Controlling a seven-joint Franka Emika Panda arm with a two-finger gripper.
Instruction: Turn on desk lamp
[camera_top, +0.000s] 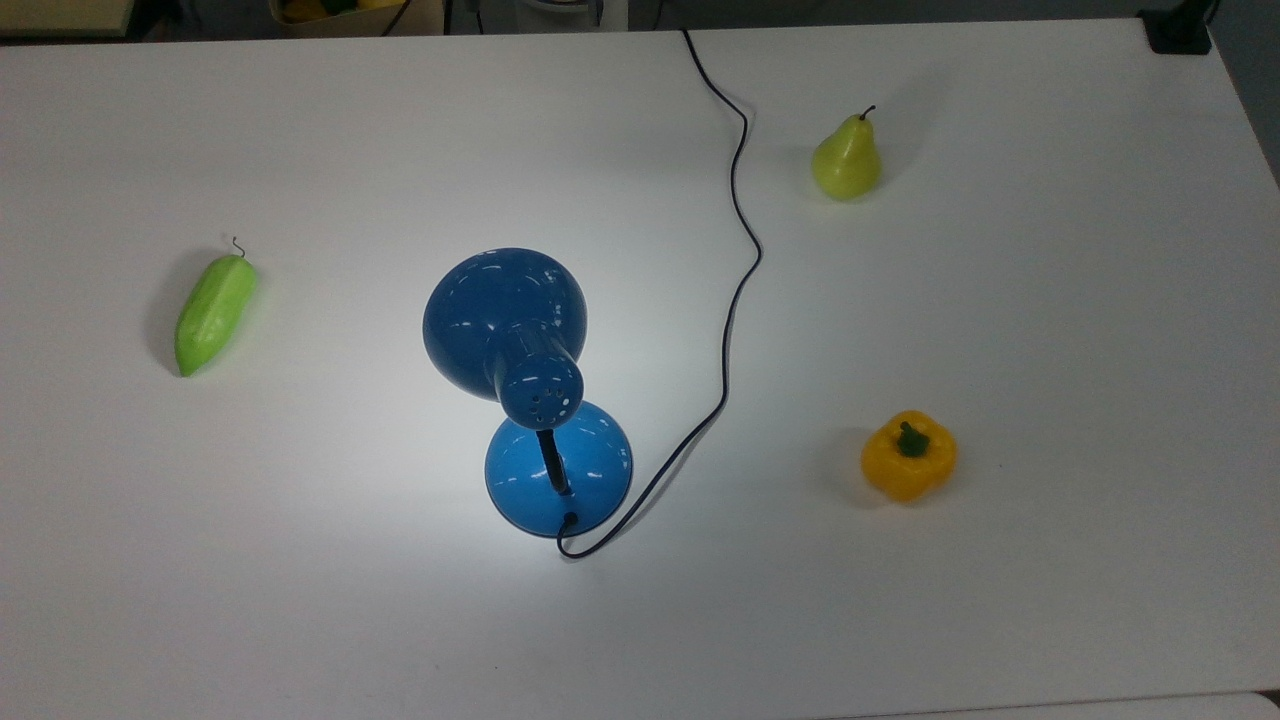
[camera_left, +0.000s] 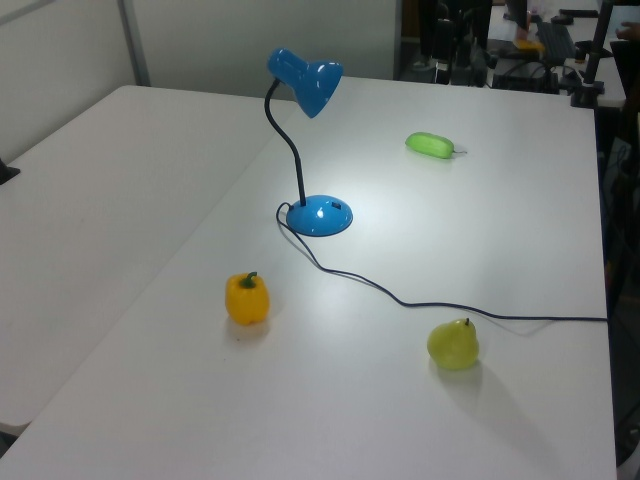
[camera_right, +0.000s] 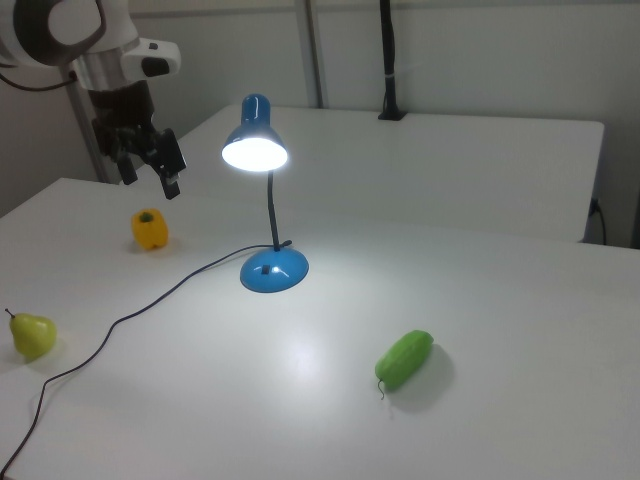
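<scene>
The desk lamp stands mid-table, its blue dome shade (camera_top: 503, 312) leaning over the round blue base (camera_top: 590, 470) on a black neck. It is lit: the shade's mouth (camera_right: 254, 152) glows white and a bright pool lies on the table around the base (camera_right: 273, 271). In the left view the shade (camera_left: 306, 82) sits high above the base (camera_left: 320, 216). My gripper (camera_right: 149, 180) hangs in the air at the right view's left, well above the table and apart from the lamp, open with nothing between its fingers.
The thin black cord (camera_top: 737, 250) snakes from the base to the far table edge. A green pear (camera_top: 846, 160), a yellow bell pepper (camera_top: 908, 455) and a green cucumber-like vegetable (camera_top: 215, 310) lie spread around the lamp on the white table (camera_top: 1050, 300).
</scene>
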